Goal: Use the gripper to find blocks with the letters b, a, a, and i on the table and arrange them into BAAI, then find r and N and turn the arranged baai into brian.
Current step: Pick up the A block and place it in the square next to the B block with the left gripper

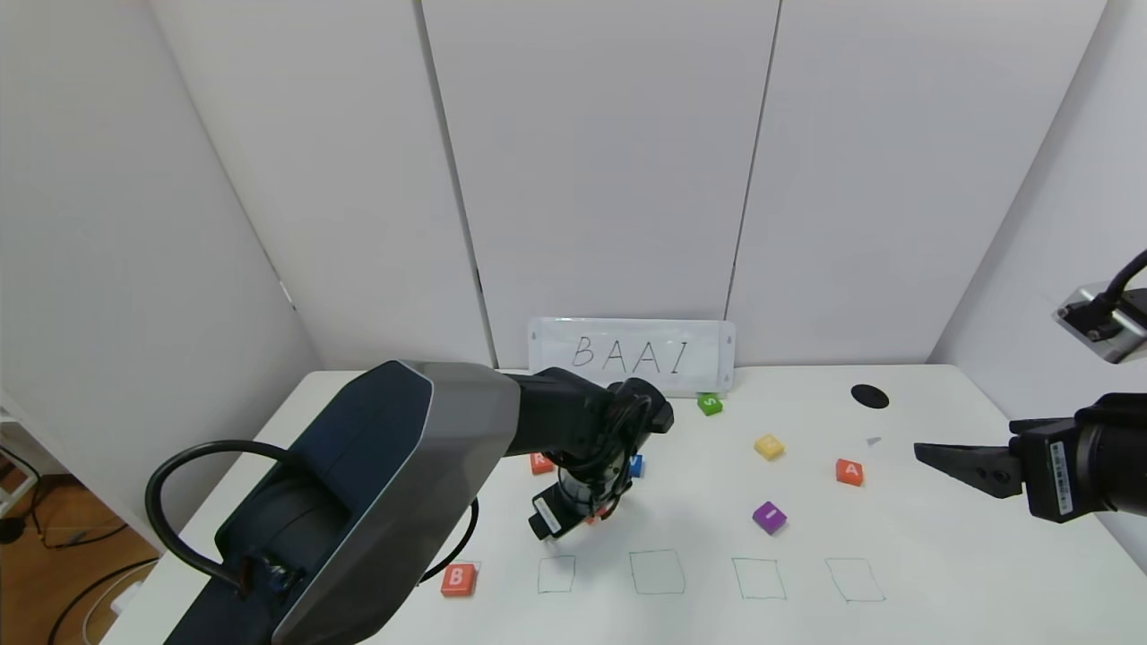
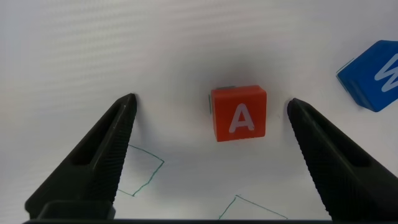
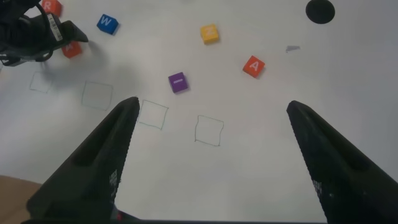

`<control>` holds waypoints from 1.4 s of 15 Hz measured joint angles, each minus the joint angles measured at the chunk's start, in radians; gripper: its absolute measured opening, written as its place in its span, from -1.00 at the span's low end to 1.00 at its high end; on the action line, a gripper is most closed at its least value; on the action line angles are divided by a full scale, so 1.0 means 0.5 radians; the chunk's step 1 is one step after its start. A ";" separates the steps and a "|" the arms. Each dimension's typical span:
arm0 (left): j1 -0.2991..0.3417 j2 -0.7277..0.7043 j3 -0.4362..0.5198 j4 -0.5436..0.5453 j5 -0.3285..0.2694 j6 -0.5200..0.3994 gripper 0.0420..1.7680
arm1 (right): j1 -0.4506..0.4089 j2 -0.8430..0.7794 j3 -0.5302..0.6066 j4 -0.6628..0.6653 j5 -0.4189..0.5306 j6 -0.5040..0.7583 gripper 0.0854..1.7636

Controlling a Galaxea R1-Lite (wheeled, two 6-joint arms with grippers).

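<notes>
Jaws wide on left gripper (image 2: 211, 112), straddling orange-red A block (image 2: 240, 113) on table (image 1: 941, 555), not touching it. B block (image 1: 458, 579) already at row start, beside empty pen squares. Second A (image 1: 849, 471) and purple I block (image 1: 769, 517) lie to right; R cube (image 1: 540, 462) partly behind left arm. Right gripper (image 1: 932, 455) parked at table's right edge, jaws wide, empty. Risk: block sits off-centre toward one finger, so closing may push or twist it; blue W cube (image 2: 373, 74) near, could get clipped.

We are seeing the B block (image 1: 457, 580) lying left of the square outlines (image 1: 657, 572) at the table's (image 1: 941, 573) near edge; the I block (image 1: 769, 517) and an A block (image 1: 849, 472) sitting behind them, right; the whiteboard sign (image 1: 631, 356) standing at the back.
</notes>
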 joint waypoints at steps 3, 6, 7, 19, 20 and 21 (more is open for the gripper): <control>-0.004 0.002 0.001 0.003 0.002 -0.004 0.94 | 0.000 -0.003 -0.002 0.000 0.001 0.000 0.94; -0.007 0.002 0.002 0.016 0.002 -0.003 0.54 | 0.000 -0.003 -0.001 0.000 0.001 0.001 0.94; -0.011 0.002 0.002 0.020 0.002 -0.003 0.36 | 0.001 -0.003 -0.001 0.000 0.001 0.000 0.94; -0.019 0.002 0.002 0.024 0.002 0.013 -0.46 | 0.006 -0.003 0.005 -0.002 0.001 0.000 0.94; -0.019 0.000 0.002 0.044 0.004 0.019 -0.46 | 0.006 -0.004 0.004 -0.002 0.001 0.000 0.94; -0.018 -0.008 0.002 0.078 0.009 0.028 -0.46 | 0.006 -0.007 0.004 -0.002 0.001 -0.001 0.94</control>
